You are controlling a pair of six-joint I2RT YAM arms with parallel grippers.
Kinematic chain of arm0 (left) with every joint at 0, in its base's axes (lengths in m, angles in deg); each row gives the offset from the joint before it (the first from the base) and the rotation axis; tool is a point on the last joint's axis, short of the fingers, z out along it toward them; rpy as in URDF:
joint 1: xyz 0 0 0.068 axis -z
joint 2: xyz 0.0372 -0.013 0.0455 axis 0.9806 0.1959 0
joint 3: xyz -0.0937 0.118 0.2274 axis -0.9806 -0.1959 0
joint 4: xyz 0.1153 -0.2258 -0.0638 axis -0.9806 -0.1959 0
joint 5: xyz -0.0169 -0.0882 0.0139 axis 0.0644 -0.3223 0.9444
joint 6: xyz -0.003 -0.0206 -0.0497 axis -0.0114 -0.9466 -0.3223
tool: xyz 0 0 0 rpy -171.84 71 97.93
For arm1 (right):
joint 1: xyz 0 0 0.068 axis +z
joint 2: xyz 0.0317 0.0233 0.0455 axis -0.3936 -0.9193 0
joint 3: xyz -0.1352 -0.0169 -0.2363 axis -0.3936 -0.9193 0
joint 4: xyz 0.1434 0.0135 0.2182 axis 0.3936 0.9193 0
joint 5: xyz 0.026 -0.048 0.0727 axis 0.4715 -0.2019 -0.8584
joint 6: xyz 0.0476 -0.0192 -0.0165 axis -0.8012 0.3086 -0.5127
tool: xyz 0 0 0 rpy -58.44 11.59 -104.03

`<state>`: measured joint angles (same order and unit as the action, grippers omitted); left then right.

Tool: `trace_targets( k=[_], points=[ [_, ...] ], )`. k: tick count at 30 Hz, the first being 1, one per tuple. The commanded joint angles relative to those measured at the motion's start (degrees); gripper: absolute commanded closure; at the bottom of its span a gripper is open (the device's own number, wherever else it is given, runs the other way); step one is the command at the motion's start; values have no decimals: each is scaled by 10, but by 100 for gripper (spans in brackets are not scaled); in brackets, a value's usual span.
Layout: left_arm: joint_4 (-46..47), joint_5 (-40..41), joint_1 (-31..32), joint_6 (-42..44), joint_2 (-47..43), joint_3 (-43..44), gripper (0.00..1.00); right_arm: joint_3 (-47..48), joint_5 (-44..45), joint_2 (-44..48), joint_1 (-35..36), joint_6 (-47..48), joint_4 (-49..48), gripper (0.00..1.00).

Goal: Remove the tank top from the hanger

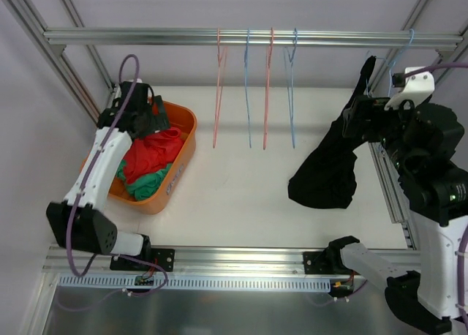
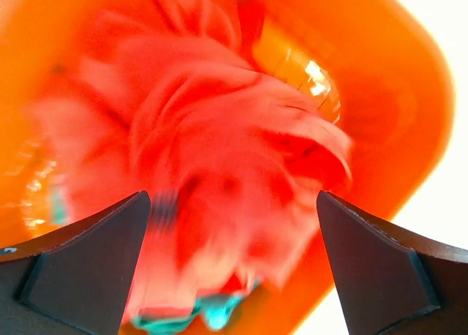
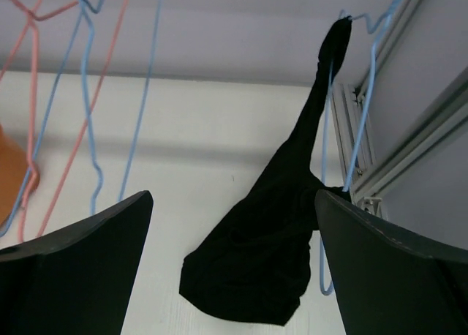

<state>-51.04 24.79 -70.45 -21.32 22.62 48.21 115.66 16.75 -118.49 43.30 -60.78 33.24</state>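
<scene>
A black tank top (image 1: 327, 170) hangs by one strap from a blue hanger (image 1: 401, 53) on the rail at the far right; its body sags low near the table. It also shows in the right wrist view (image 3: 259, 262), with the blue hanger (image 3: 358, 141) beside it. My right gripper (image 1: 358, 119) is open, close to the garment's right side, and holds nothing (image 3: 232, 276). My left gripper (image 1: 150, 115) is open over the orange basket (image 1: 184, 134), above a heap of red and teal clothes (image 2: 219, 159).
Several empty pink and blue hangers (image 1: 254, 86) hang from the metal rail (image 1: 146, 36) at the back middle. Aluminium frame posts stand at both sides. The white table (image 1: 234, 196) lies between the basket and the tank top.
</scene>
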Motion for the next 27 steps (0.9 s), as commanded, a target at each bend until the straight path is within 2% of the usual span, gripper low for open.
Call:
trace_targets(
  k=[1, 3, 5, 9, 11, 14, 16, 19, 24, 26, 27],
  points=[
    [-23, 35, 0, 26, -106, 44, 1, 52, -78, -63, -98, 22, 51, 1],
    [-34, 41, 16, 46, -155, 57, 1, 87, -125, -107, -142, 18, 61, 0],
    [-36, 27, 36, 57, -192, 40, 1, 117, -129, -133, -185, 20, 60, 3],
    [-33, -61, 46, 55, -310, -30, 1, 149, -110, -182, -199, 37, 59, 14],
    [-34, -107, 47, 56, -337, -73, 1, 153, -97, -203, -213, 44, 47, 17],
    [-34, -167, 46, 68, -376, -123, 1, 159, -108, -236, -244, 52, 33, 32],
    [-32, -200, 47, 74, -406, -146, 1, 167, -117, -253, -275, 46, 33, 38],
    [-32, -231, 47, 86, -436, -174, 1, 161, -140, -263, -288, 45, 26, 39],
    [-27, -205, 47, 90, -462, -203, 1, 157, -249, -238, -288, 27, 11, 37],
    [-13, -205, 47, 82, -463, -216, 1, 161, -239, -232, -288, 31, 6, 36],
    [-5, -216, 47, 80, -466, -223, 1, 159, -204, -227, -289, 35, 3, 31]
  ],
)
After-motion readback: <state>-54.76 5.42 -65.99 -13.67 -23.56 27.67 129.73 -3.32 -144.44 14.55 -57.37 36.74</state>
